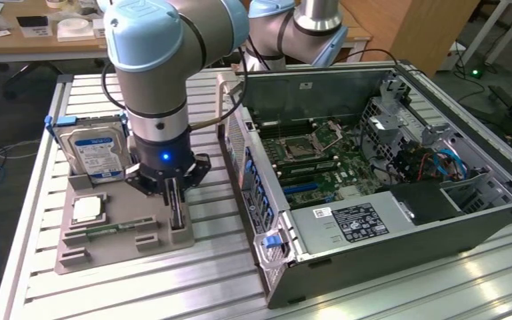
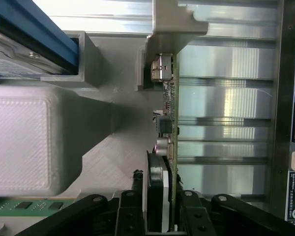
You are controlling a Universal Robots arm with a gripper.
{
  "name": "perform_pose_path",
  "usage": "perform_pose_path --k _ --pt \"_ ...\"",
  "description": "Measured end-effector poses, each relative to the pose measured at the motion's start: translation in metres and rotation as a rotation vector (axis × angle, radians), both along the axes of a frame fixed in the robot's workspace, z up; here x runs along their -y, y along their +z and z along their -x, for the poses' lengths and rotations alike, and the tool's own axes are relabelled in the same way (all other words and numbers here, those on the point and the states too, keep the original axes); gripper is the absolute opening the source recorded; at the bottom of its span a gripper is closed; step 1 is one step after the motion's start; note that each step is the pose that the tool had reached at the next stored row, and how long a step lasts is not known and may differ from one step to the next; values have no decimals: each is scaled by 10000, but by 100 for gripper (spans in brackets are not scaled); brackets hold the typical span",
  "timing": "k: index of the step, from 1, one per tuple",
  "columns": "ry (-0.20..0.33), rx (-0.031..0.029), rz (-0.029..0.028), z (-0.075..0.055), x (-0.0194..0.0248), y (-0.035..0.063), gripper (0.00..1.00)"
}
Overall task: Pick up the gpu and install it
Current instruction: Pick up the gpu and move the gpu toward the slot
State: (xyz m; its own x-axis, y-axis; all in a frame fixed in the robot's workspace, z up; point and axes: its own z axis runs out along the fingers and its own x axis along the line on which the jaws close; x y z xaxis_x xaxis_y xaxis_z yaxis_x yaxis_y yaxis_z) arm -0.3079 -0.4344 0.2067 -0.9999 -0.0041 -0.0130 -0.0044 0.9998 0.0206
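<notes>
Counter (image 1: 399, 293): slatted aluminium, carries everything.

Computer case (image 1: 416, 237): lies on its side at the exterior view's right with the panel off and the motherboard exposed. No card is seated in it yet.

Arm (image 1: 154, 80): reaches straight down over the grey fixture tray (image 1: 114, 250), just beside the case.

Tray contents:
- Hard drive (image 1: 96, 150) stands upright at the far end.
- Gpu (image 1: 178, 217) stands on its long edge in a slot along the side nearest the case.
- Processor (image 1: 88, 209) lies flat.
- Memory stick (image 1: 105, 229) stands on its long edge beside the processor.

Claw (image 1: 174, 200): lowered over the gpu. In the wrist view the claw (image 2: 160, 211) straddles the card (image 2: 168, 113) at the cooler end, with one side of the card facing each half. I cannot tell whether it is clamped or a sliver of gap remains. The card is not lifted and sits fully in its slot.

Handling, my judgement:
- The card is light and stiff, but thin and fragile.
- Small components stand proud of one face, and the bottom edge contacts should stay untouched.
- The best hold is across the two flat faces near the top edge, at the cooler body, where there is bulk to bear on.
- Squeeze moderately; the board face is smooth and could slip.
- Pull straight up, since tilting would bind the card in the slot posts.
</notes>
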Motion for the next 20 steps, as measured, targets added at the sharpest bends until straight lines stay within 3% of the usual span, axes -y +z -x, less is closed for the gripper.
perform_pose_path --k 6,14,20 --pt "0 -1 0 -13 0 -4 28" --pt "0 -9 0 -15 0 -2 28" --pt "-1 -42 -49 -13 0 181 28"
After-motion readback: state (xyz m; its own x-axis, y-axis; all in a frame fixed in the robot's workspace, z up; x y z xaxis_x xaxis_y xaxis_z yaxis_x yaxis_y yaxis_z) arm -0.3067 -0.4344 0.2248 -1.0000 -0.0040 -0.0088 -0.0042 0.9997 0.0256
